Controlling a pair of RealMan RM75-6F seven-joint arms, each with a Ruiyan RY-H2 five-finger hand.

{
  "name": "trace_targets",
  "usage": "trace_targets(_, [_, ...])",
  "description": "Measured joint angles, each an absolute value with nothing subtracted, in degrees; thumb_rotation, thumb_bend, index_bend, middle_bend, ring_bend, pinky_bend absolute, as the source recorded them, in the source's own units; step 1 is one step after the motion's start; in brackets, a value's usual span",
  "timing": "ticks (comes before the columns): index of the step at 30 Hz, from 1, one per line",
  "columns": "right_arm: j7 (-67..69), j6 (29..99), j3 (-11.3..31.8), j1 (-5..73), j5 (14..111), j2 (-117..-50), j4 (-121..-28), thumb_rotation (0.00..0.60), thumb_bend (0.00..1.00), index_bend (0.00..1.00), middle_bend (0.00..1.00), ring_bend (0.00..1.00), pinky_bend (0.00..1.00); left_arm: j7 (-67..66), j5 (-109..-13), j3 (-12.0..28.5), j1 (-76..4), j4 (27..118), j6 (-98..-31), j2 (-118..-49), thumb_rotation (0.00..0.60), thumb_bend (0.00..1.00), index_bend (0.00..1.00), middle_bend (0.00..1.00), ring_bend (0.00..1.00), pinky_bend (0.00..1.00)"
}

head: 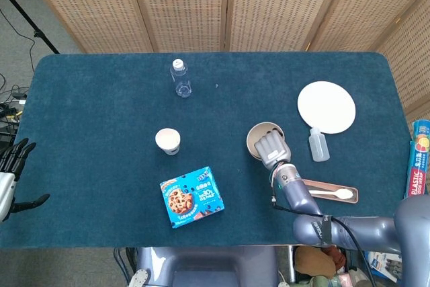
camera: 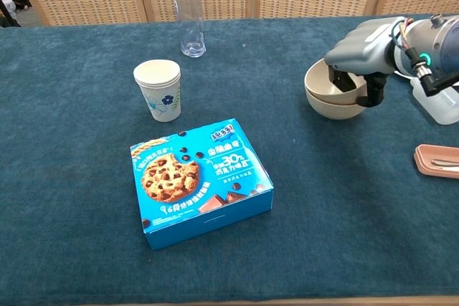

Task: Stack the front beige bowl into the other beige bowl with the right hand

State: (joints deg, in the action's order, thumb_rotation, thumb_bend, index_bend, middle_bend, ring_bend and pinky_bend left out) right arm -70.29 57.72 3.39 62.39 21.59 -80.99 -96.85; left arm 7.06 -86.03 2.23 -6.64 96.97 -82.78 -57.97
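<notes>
Two beige bowls sit nested on the blue cloth at the right. The upper bowl (camera: 318, 81) lies almost level inside the lower bowl (camera: 334, 111). My right hand (camera: 363, 46) is over them and grips the upper bowl's right rim, fingers inside and thumb down the outside. From the head view only the left and back rim of the stack (head: 253, 140) shows around the right hand (head: 272, 147). My left hand (head: 9, 174) hangs off the table's left edge, fingers apart and holding nothing.
A white squeeze bottle (camera: 437, 98) lies on its side just right of the bowls, with a white plate (head: 326, 107) behind it. A pink tray (head: 332, 194) with a spoon lies front right. A cookie box (camera: 201, 180), paper cup (camera: 158, 89) and water bottle (camera: 188, 16) are left.
</notes>
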Motion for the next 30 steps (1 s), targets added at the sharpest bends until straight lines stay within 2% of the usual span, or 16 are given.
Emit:
trace_targets(8, [-68.9, 57.7, 2.2, 63.0, 22.1, -81.1, -96.8, 0.6, 0.62, 0.49, 0.33, 0.31, 0.34, 7.3, -85.6, 2.4, -6.7, 96.9, -82.6, -58.0, 0.6, 0.0, 0.0, 0.0, 0.0, 0.0])
trace_targets(13, [-68.3, 58.6, 1.9, 63.1, 23.1, -80.6, -98.2, 0.6, 0.62, 0.42, 0.27, 0.29, 0.33, 7.2, -85.7, 2.3, -6.6, 96.9, -82.7, -58.0, 0.6, 0.0, 0.0, 0.0, 0.0, 0.0])
trace_targets(16, [-67.8, 59.5, 1.9, 63.0, 24.2, -79.9, -99.6, 0.6, 0.62, 0.38, 0.24, 0.28, 0.33, 7.2, -85.7, 2.4, -6.6, 96.9, -82.8, -58.0, 0.6, 0.0, 0.0, 0.0, 0.0, 0.0])
trace_targets(27, [-64.9, 62.3, 0.6, 61.8, 27.9, -75.3, -106.7, 0.6, 0.62, 0.33, 0.17, 0.24, 0.33, 7.1, -86.1, 2.2, -6.5, 97.1, -82.9, -57.9, 0.6, 0.0, 0.0, 0.0, 0.0, 0.0])
trace_targets(30, [-64.5, 62.9, 0.0, 61.4, 29.2, -74.6, -108.0, 0.6, 0.62, 0.3, 0.14, 0.19, 0.31, 7.0, -86.2, 2.1, -6.5, 97.1, -83.0, -57.9, 0.6, 0.0, 0.0, 0.0, 0.0, 0.0])
